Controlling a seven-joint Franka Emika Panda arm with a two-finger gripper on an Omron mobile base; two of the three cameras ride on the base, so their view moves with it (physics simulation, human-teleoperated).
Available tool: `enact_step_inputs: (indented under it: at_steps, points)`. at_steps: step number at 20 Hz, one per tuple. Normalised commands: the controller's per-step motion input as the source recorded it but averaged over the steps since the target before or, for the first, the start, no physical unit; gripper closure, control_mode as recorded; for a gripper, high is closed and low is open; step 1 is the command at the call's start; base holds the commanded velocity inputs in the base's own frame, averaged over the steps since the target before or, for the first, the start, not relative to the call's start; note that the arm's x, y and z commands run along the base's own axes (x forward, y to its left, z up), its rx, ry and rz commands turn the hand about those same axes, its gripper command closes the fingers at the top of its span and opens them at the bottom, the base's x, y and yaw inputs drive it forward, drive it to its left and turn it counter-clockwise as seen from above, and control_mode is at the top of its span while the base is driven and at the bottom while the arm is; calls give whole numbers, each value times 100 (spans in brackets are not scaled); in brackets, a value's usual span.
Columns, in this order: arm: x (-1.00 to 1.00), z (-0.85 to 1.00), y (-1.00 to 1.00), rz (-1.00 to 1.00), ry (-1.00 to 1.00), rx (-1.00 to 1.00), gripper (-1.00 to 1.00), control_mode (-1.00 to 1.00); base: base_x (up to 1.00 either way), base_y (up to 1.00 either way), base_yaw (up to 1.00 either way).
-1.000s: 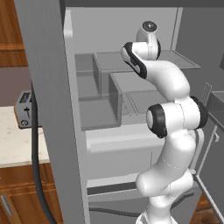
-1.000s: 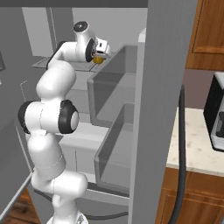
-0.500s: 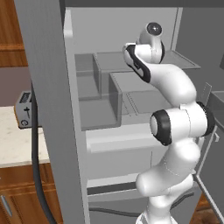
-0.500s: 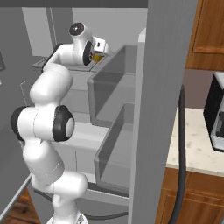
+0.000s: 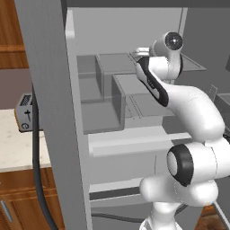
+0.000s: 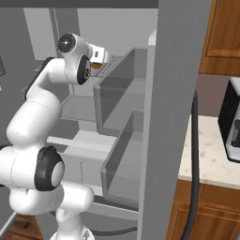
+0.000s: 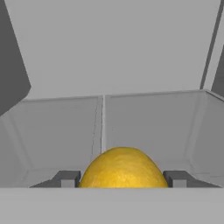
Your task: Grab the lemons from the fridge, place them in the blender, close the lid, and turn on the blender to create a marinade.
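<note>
My gripper (image 7: 122,180) is shut on a yellow lemon (image 7: 122,168), which bulges up between the two dark fingertips (image 7: 65,178). Beyond it lie the pale grey shelves and back wall of the fridge (image 7: 109,52). In the right base view the gripper (image 6: 101,59) reaches over the upper shelf inside the fridge (image 6: 174,93), with a sliver of the lemon (image 6: 96,66) showing under the hand. From the left base view, the wrist (image 5: 173,42) hides the fingers and the fridge door (image 5: 47,90) stands open at the left. The blender and the lid are out of view.
Translucent bins (image 6: 123,84) line the open fridge door on the right, close to the hand. A silver toaster (image 5: 24,112) sits on the pale counter left of the fridge. Wooden cabinets (image 6: 225,37) flank the fridge. A dark handle runs along the door.
The jaws have shut on the lemon. The arm's elbow has dropped lower while the hand stayed over the upper shelf.
</note>
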Motion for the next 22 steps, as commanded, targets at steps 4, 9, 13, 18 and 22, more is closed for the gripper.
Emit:
enact_step_inputs:
  at_steps: [4, 9, 13, 18, 22]
  points:
    - [-100, 71, 0, 0, 0, 1, 100, -100, 0, 0, 0]
    - [-100, 16, 2, 0, 1, 3, 100, -100, 0, 0, 0]
    - [-100, 0, 5, 0, 0, 5, 100, -100, 0, 0, 0]
    - [-100, -4, 18, 0, 9, 4, 100, -100, 0, 0, 0]
    - [-78, -39, 25, 0, 19, 0, 100, -100, 0, 0, 0]
